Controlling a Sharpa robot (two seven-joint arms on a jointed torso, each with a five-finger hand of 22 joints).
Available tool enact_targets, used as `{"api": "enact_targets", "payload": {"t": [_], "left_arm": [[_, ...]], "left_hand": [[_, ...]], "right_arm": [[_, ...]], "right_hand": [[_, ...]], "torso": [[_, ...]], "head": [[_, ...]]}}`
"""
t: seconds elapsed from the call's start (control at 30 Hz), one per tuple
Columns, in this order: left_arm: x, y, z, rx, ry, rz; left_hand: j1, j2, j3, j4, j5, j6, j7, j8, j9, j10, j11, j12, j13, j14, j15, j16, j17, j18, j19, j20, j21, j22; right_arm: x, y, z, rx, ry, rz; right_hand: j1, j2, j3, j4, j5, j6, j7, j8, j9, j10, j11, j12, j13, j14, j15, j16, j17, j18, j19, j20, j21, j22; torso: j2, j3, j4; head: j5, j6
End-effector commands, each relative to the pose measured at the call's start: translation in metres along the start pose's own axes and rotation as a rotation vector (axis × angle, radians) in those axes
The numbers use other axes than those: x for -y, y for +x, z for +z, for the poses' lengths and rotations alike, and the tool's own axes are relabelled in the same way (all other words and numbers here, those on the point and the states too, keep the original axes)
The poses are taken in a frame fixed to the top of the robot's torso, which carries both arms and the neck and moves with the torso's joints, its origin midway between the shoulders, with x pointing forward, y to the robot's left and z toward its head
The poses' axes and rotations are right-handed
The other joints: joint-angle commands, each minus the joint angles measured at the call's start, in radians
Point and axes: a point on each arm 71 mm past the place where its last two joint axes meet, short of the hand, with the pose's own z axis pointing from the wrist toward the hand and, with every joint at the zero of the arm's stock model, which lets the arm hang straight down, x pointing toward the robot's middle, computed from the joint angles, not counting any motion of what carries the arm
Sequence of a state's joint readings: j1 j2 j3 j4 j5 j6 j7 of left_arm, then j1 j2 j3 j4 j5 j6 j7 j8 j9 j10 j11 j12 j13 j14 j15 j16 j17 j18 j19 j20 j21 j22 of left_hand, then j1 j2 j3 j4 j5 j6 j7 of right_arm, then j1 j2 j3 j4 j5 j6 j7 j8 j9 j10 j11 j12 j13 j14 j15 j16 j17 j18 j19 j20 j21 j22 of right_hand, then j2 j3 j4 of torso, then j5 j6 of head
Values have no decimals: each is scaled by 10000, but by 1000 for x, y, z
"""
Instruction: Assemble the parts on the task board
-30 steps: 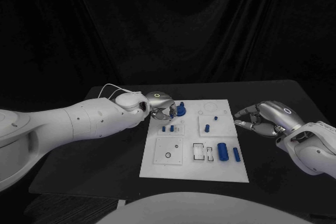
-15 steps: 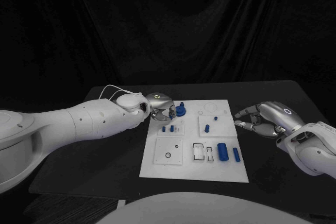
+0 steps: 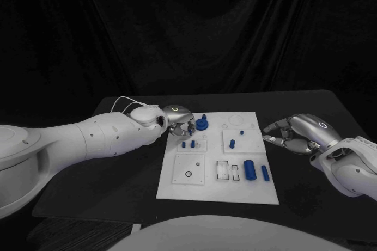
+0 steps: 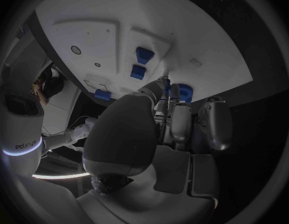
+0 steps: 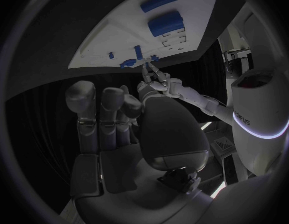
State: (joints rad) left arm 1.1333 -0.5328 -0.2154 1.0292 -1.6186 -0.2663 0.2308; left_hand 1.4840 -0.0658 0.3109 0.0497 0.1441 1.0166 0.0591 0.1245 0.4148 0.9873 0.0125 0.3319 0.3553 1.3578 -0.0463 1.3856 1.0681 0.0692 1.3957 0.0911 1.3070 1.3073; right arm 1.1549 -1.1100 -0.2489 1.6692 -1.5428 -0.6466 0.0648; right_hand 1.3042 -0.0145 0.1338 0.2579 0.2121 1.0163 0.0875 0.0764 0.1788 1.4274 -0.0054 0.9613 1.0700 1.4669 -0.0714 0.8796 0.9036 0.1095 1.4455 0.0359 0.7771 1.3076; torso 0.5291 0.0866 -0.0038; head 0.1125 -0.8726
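Left hand (image 3: 182, 122), silver and many-fingered on its white arm, sits over the far left corner of the flat white task board (image 3: 204, 183), and from my screen I see its fingers gathered round a small blue peg, beside a blue round part with an upright stem (image 3: 202, 123) that stands at that corner. On the left wrist view the fingertips (image 4: 162, 90) are closed against that same small peg (image 4: 184, 91), so I read the hand as holding it, narrow rather than spread.

My right hand (image 3: 295, 133) waits off the board's right edge, above the black table (image 3: 314, 196), apart from every part. Its fingers are curled loosely inward with nothing between them; the right wrist view shows them side by side (image 5: 108, 109) and bare.

On the board, two short blue pegs (image 3: 188, 144) stand in the small raised block just nearer me than the left hand. A blue peg (image 3: 232, 144) stands in the second raised block to the right, with a smaller blue peg (image 3: 241, 133) just beyond it. Nearer me, a thick blue cylinder (image 3: 250, 170) lies flat beside a thinner blue rod (image 3: 266, 173), both near the right edge. Rectangular cut-outs (image 3: 223, 170) lie just to the left of the cylinder, and a round ring-shaped recess (image 3: 189, 174) marks the near left panel.
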Motion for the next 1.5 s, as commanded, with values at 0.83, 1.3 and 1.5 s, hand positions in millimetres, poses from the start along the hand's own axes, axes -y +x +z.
{"api": "enact_targets", "payload": {"t": [0.83,1.3,1.5], "left_arm": [[4,10,2,-199,6,-120],[5,13,4,-273,-1,-140],[2,14,3,-399,-239,-159]], "left_hand": [[-21,-103,-19,57,-55,68,25,-2,-14,58,-4,-62,-34,-114,-5,-49,-48,-36,-89,15,-76,1761],[-27,-149,-12,53,-10,-1,11,-72,-53,50,-2,-147,-82,-180,-6,-82,-139,-24,-139,19,-144,1744],[-219,-354,-47,216,-535,-907,-266,-599,-313,-576,64,-694,-338,-469,34,-261,-568,42,-376,42,-486,1650]], "right_arm": [[1,2,-2,-80,141,14],[2,3,-2,-114,169,15],[2,3,-2,-133,184,12]], "right_hand": [[37,-7,21,15,-57,105,-2,-5,0,-7,39,-30,-3,173,28,-45,-18,79,13,35,-32,1037],[45,-5,24,12,-59,120,-4,0,2,-8,39,-36,-6,172,28,-47,-22,81,11,36,-50,1034],[51,-4,27,10,-61,133,-5,5,4,-16,38,-67,-30,171,28,-46,-22,81,10,36,-53,1034]], "torso": [[4,3,1],[0,3,2],[3,1,1]], "head": [[-7,0],[-18,0],[-7,0]]}}
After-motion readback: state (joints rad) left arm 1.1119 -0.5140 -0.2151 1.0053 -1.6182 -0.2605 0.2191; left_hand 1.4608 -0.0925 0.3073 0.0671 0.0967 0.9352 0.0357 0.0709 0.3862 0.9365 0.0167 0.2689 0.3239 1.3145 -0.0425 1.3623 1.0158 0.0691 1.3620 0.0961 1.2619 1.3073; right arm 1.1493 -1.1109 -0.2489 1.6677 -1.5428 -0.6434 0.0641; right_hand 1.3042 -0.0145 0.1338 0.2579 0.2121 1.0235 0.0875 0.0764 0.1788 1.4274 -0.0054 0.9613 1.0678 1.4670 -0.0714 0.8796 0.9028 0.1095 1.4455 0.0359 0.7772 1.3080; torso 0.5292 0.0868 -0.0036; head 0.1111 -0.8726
